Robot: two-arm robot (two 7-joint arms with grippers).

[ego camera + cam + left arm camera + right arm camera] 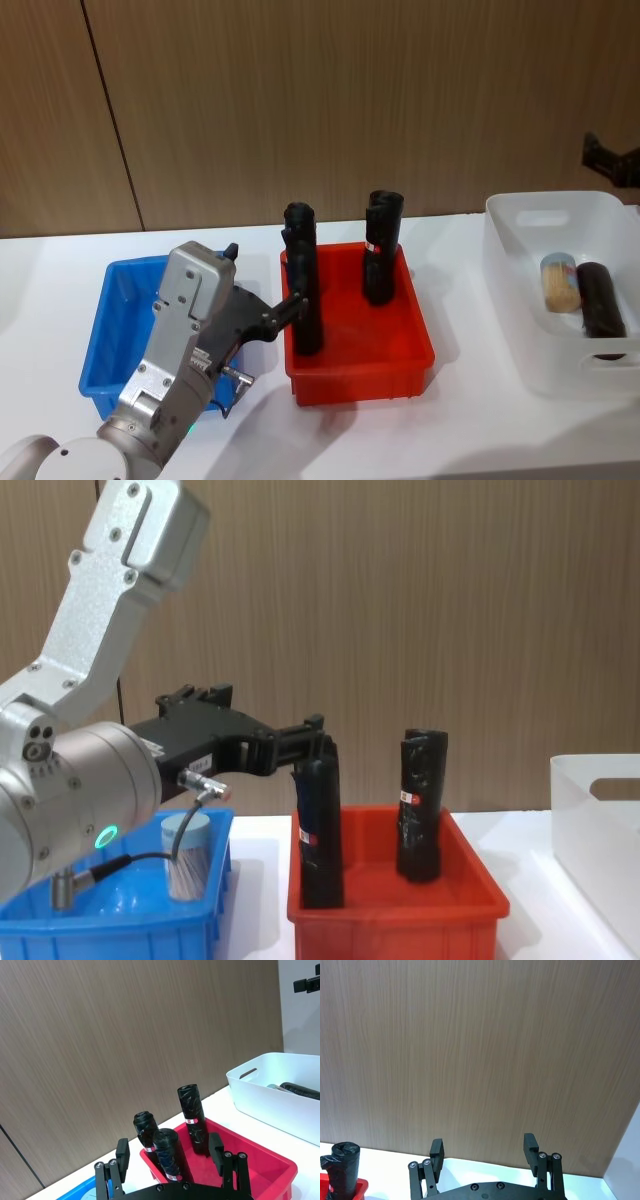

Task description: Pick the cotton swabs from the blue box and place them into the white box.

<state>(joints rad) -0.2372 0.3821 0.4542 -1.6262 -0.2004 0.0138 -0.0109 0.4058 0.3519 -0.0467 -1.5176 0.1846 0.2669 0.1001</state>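
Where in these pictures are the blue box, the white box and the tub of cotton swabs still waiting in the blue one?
blue box [100, 330]: head view, on its left wall.
white box [505, 260]: head view, on its left wall.
cotton swabs [186, 855]: chest view, on the tub's clear side, standing in the blue box.

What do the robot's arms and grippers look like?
The left arm has silver-grey metal links, a rounded wrist housing with a green ring light and a thin black cable. Its left gripper is matte black, with screwed linkages and square pads on its jaws. The right gripper has the same black build.
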